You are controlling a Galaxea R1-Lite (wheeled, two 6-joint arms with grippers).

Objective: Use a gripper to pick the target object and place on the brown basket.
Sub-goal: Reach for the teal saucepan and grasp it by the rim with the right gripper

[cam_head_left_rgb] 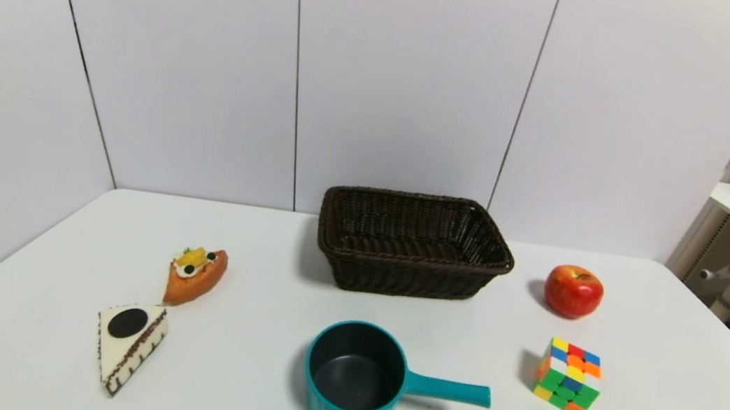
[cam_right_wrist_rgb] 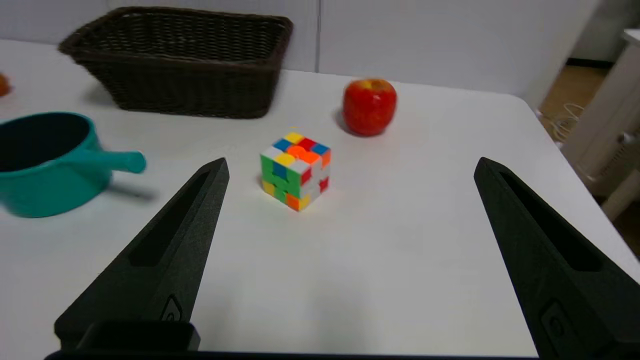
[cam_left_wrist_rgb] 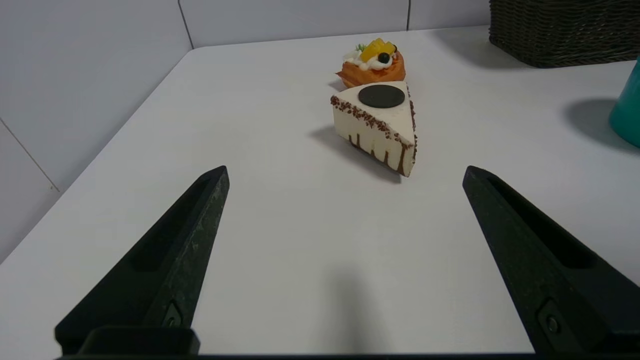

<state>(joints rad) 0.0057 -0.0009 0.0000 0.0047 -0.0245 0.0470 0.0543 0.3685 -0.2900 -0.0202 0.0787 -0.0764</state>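
Your right gripper (cam_right_wrist_rgb: 350,170) and left gripper (cam_left_wrist_rgb: 345,172) both gape wide, holding nothing; the teal saucepan (cam_head_left_rgb: 356,382) sits just before the brown basket (cam_head_left_rgb: 413,243).

My left pincer (cam_left_wrist_rgb: 345,172) and right pincer (cam_right_wrist_rgb: 350,165) have matt black plastic-looking fingers, faintly scuffed. The counter (cam_head_left_rgb: 246,359) is smooth matt white. The basket (cam_head_left_rgb: 413,243) is rough woven wicker; the saucepan (cam_head_left_rgb: 356,380) looks smooth teal, with a dull grey inside.
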